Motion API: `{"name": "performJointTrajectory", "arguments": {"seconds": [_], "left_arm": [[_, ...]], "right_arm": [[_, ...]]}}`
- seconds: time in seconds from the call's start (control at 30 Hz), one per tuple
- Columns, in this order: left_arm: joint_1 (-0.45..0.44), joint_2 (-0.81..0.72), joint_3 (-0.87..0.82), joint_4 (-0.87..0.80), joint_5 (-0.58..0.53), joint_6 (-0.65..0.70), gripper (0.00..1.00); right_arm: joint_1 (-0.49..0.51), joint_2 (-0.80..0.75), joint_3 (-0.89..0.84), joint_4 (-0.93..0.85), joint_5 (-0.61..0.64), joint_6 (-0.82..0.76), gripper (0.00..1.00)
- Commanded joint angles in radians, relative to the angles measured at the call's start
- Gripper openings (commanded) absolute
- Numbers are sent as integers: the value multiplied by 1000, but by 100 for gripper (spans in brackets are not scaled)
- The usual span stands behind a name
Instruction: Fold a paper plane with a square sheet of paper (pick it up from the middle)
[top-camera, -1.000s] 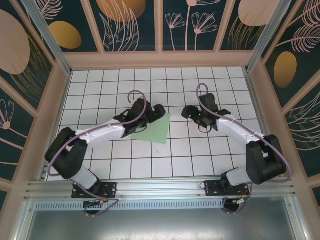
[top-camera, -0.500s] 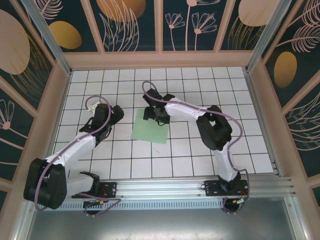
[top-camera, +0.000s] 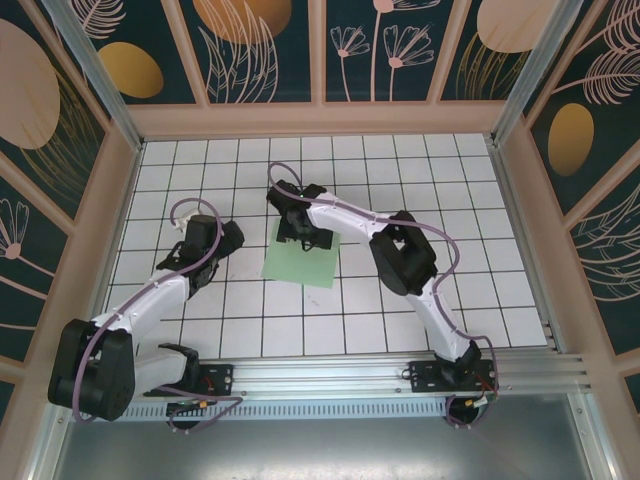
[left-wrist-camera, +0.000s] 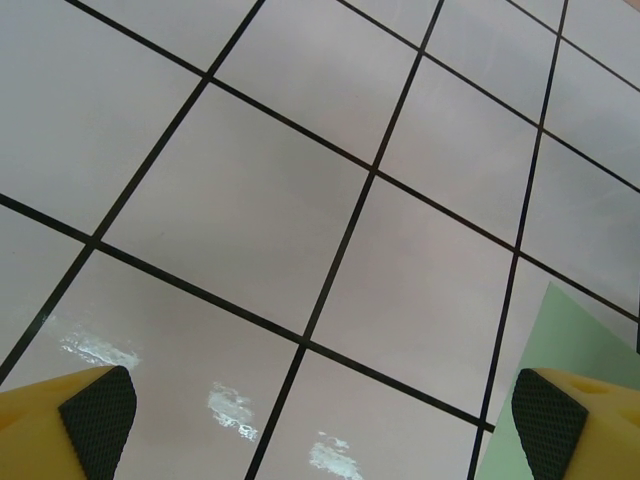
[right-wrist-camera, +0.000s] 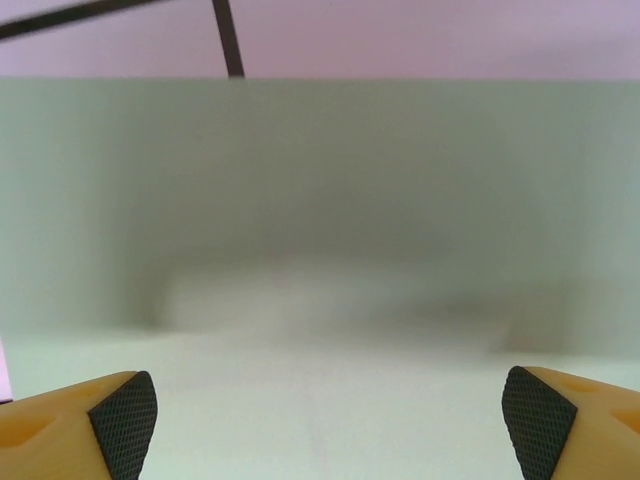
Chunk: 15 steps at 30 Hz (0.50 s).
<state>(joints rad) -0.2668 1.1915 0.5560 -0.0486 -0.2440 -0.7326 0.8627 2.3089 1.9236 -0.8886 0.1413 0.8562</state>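
Observation:
The square sheet of paper (top-camera: 303, 266) lies flat on the white grid table, pale green and unfolded. My right gripper (top-camera: 298, 236) hovers low over its far edge, open. In the right wrist view the paper (right-wrist-camera: 320, 200) spans the whole width, and the right gripper (right-wrist-camera: 330, 425) has wide-apart fingertips (right-wrist-camera: 125, 420) with nothing between them. My left gripper (top-camera: 228, 240) stands open about one tile to the left of the sheet. In the left wrist view the left gripper (left-wrist-camera: 320, 415) is over bare tiles, and the paper's corner (left-wrist-camera: 590, 345) shows by the right pad (left-wrist-camera: 545, 415).
The white grid table (top-camera: 400, 320) is fenced by a wooden rim (top-camera: 320, 120) at the back and posts at the sides. Open tiles stretch to the right of and in front of the sheet. The right arm's elbow (top-camera: 402, 252) stands close to the paper's right side.
The left gripper drew back to the left off the paper. The right arm swung across from the right to the sheet's far edge, then shifted slightly left, its jaws widening a little.

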Motion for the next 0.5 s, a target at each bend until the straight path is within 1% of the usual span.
{"name": "performJointTrajectory", "arguments": {"seconds": [0.0, 0.17, 0.27, 0.3, 0.4, 0.43, 0.47], "left_arm": [[7, -12, -16, 30, -1, 24, 98], [8, -11, -21, 39, 5, 24, 98], [9, -6, -18, 36, 12, 24, 98], [8, -6, -18, 36, 17, 24, 99], [8, -6, -16, 37, 20, 22, 98], [9, -6, -16, 35, 20, 21, 99], [9, -5, -15, 36, 26, 20, 99]], "right_arm": [[16, 38, 25, -62, 3, 17, 92], [27, 62, 28, -65, -24, 3, 91], [21, 70, -9, -47, -36, 1, 90], [19, 69, -26, -36, -45, -1, 89], [20, 64, -49, -23, -51, -8, 80], [19, 62, -51, -21, -50, -13, 76], [18, 59, -48, -25, -40, -12, 74]]}}
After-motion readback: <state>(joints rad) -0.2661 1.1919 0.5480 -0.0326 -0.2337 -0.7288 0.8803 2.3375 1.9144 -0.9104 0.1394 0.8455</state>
